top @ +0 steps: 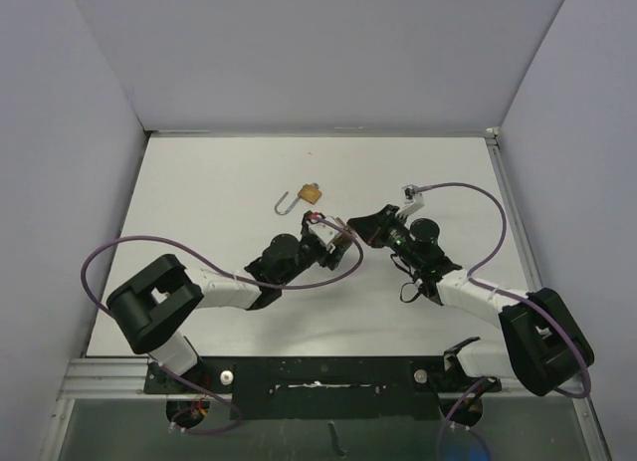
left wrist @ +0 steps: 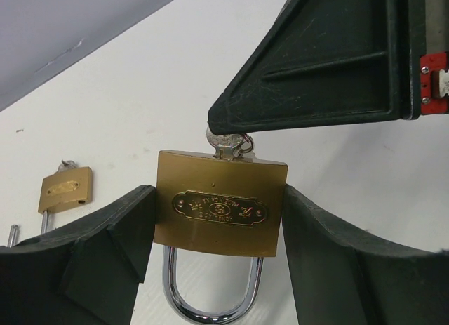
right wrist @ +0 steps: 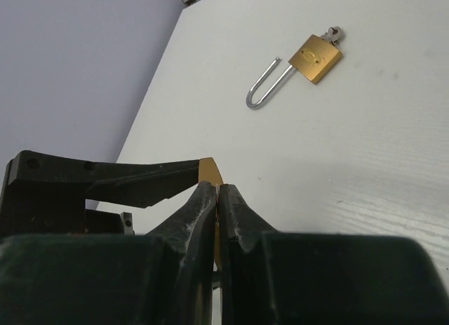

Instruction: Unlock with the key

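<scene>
Reading the oval stamped plate on the held padlock (left wrist: 219, 234) fails: the lettering is too fine to make out (a small emblem sits mid-plate). Two brass padlocks and two keys are in view. The left gripper (left wrist: 217, 202) clamps the held padlock by its sides, jaws partly spread, with the shackle closed at 6 o'clock. The key (left wrist: 228, 142) sits in its keyhole at 12 o'clock, pinched by the fully closed right gripper (right wrist: 217, 191). The loose padlock (top: 311, 193) lies on the table (top: 219, 182) at 11 o'clock from the held one, shackle swung open, second key (right wrist: 334, 36) inserted.
</scene>
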You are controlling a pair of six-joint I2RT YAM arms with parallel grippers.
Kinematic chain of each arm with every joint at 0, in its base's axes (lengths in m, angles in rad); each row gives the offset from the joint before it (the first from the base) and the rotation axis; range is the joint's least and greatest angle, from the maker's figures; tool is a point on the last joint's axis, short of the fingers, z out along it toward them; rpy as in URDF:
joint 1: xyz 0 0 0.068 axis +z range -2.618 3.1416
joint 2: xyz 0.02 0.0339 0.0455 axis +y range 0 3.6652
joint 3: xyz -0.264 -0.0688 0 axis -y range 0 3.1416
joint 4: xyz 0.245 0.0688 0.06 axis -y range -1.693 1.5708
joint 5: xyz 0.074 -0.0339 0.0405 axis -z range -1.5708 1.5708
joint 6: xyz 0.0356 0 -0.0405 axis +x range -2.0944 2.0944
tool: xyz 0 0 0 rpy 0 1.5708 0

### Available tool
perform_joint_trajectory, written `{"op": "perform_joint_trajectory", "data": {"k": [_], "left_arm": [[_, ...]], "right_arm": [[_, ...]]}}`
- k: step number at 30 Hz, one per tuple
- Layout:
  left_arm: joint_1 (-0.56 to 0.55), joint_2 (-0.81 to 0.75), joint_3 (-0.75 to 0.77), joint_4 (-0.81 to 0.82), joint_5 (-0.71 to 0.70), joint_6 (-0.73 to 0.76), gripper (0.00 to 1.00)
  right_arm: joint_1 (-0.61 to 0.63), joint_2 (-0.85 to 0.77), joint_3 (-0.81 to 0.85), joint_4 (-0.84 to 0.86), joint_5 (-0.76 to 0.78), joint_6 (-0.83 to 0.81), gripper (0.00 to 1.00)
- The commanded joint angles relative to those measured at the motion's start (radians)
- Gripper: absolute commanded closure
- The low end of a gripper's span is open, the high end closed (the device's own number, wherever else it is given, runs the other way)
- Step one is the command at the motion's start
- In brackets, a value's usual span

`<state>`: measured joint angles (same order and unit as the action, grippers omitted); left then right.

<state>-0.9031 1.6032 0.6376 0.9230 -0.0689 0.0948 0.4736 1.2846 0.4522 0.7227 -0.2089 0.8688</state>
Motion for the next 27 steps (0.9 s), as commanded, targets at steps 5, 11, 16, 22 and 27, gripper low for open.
{"op": "perform_joint_trajectory", "data": {"k": [5,11,16,22,27], "left_arm": [[-0.073,-0.025,0.143,0.27,-0.035,0.056,1.0],[-0.11,0.005,0.19,0.255,-0.097,0.104,1.0],[-0.161,0.039,0.22,0.261,-0.168,0.149,1.0],[-0.23,0.091,0.268,0.288,-0.289,0.243,1.0],[-0.27,0.122,0.308,0.291,-0.355,0.3,1.0]], "right_arm": [[0.034,0.021,0.029,-0.3,-0.049,0.014,1.0],[0.033,0.053,0.054,-0.334,-0.029,0.056,1.0],[0.033,0.076,0.077,-0.363,-0.022,0.09,1.0],[0.032,0.093,0.096,-0.403,-0.012,0.136,1.0],[0.03,0.105,0.117,-0.445,-0.021,0.157,1.0]]}}
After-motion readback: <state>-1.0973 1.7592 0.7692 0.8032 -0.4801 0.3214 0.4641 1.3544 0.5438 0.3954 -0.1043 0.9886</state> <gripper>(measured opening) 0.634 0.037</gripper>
